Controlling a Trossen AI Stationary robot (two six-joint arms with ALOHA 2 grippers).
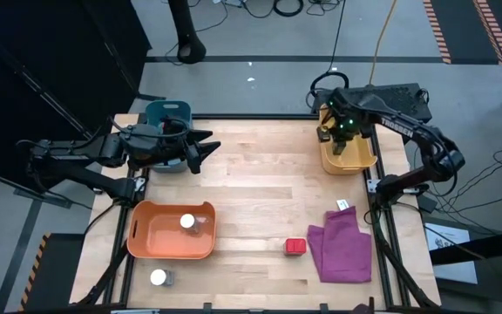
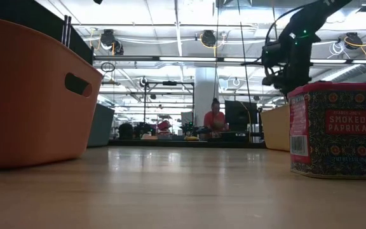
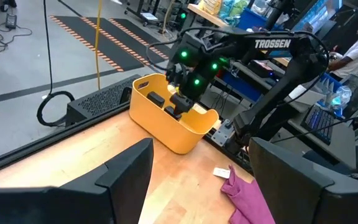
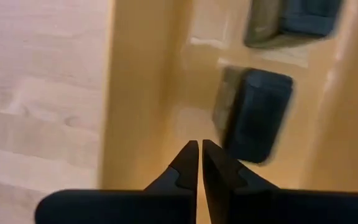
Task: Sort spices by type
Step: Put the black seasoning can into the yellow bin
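**Spice sorting: right claw closed and empty over the yellow bin**

We find the left gripper (image 1: 209,148) at the left side of the table, hovering just beside the teal bin (image 1: 166,112), its fingers apart and holding nothing; below it sits the orange bin (image 1: 151,235), with one clear jar (image 1: 188,223) inside; a second clear jar (image 1: 159,278) stands on the table just outside that bin, near the front edge.

Between the two claws, well apart from both, we note one red tin (image 1: 295,247) upright on the wood, just beside the purple cloth (image 1: 342,249); the low view reads its label as smoked paprika (image 2: 337,129).

At the right, the right gripper (image 4: 200,155) hangs over the yellow bin (image 1: 360,160), its fingers together with nothing between them; directly beneath its tips lie two dark grey containers (image 4: 253,115), (image 4: 294,22) on the bin floor, not touched by the claw.

A seated person (image 2: 215,116) shows in the room beyond the table.
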